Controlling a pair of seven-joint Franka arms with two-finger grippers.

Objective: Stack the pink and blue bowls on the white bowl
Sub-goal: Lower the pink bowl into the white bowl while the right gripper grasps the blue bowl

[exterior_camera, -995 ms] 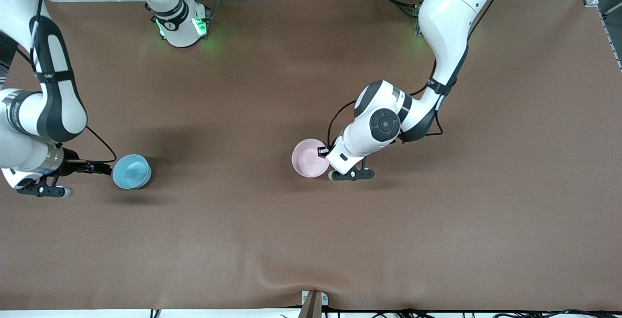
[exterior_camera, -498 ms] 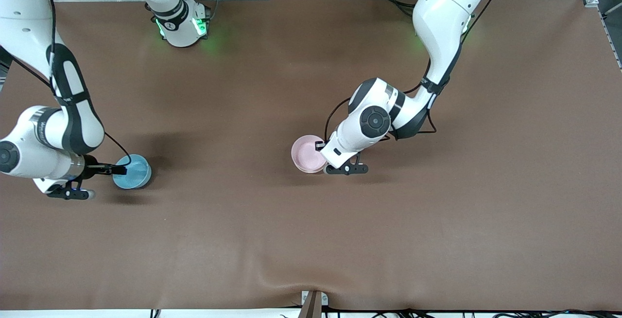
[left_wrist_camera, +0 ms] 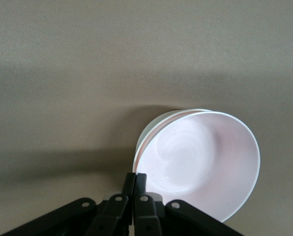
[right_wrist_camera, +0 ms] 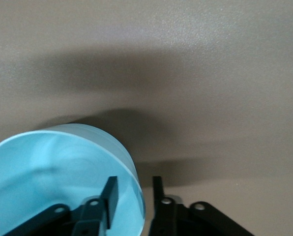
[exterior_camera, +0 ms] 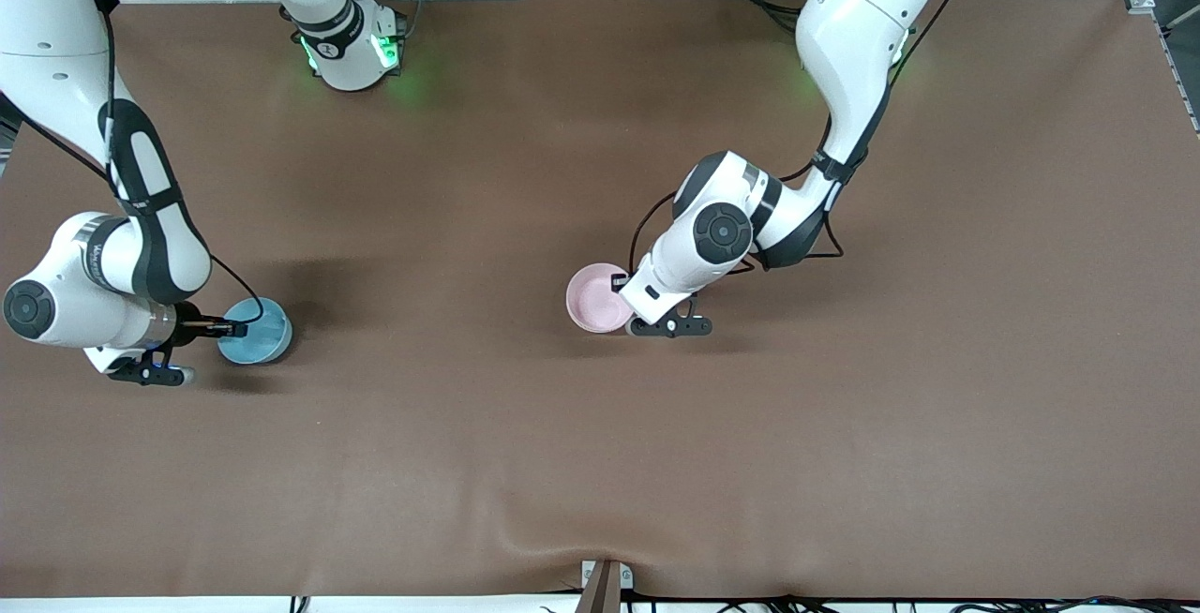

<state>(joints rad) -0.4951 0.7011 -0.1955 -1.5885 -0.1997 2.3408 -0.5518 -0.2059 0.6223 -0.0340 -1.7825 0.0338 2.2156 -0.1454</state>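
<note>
Centrally, left gripper (left_wrist_camera: 135, 179) pinched shut on pink bowl (exterior_camera: 596, 299) nested in white bowl (left_wrist_camera: 151, 129), while at the right arm's end right gripper (right_wrist_camera: 134, 189) straddled blue bowl (exterior_camera: 253, 332), fingers narrowly apart.

Pink bowl (exterior_camera: 596, 298), sky-blue bowl (exterior_camera: 255, 332)
</note>
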